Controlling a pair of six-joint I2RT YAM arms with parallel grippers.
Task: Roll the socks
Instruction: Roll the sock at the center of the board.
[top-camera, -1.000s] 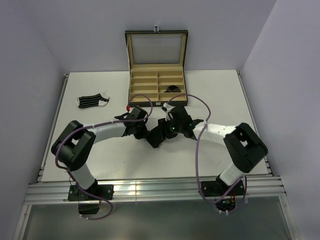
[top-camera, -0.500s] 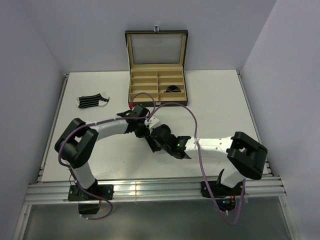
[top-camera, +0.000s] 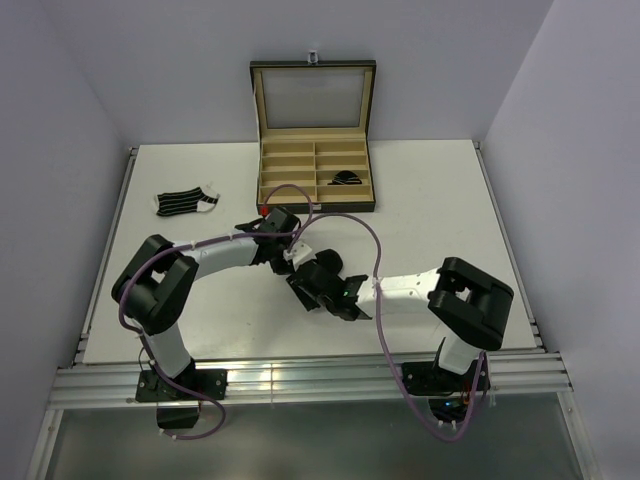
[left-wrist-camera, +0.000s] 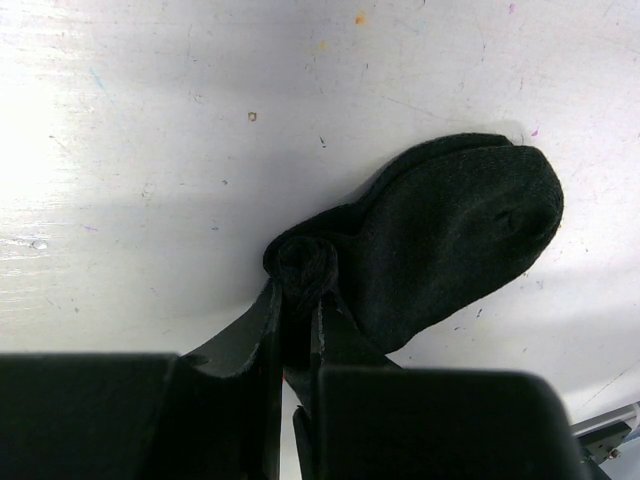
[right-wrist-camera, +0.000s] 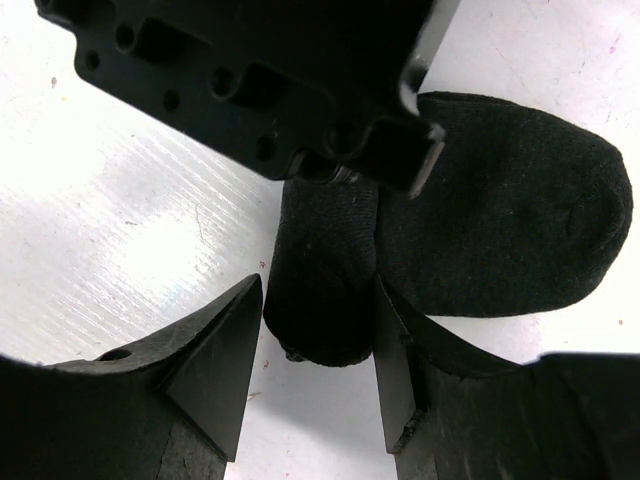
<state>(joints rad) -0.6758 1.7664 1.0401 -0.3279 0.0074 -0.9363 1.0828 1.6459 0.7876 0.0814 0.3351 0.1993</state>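
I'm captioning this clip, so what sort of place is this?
Probably a robotics lab test cell: left arm and right arm bolted to an aluminium rail, a white table walled by plain panels, a striped sock and a compartmented box.

Light: bright, even — from above | Glare: table (left-wrist-camera: 60, 150) washed out in left wrist view | Shadows: soft | Focus: sharp

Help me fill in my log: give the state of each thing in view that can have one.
Black sock: one end rolled, rest lying flat.
Left gripper: shut on the rolled end.
Right gripper: jaws apart, flanking the roll; grip unclear.
Striped sock: flat, unrolled.
Box: lid open, upright.
Bundle: rolled, in a right-hand compartment of the box.
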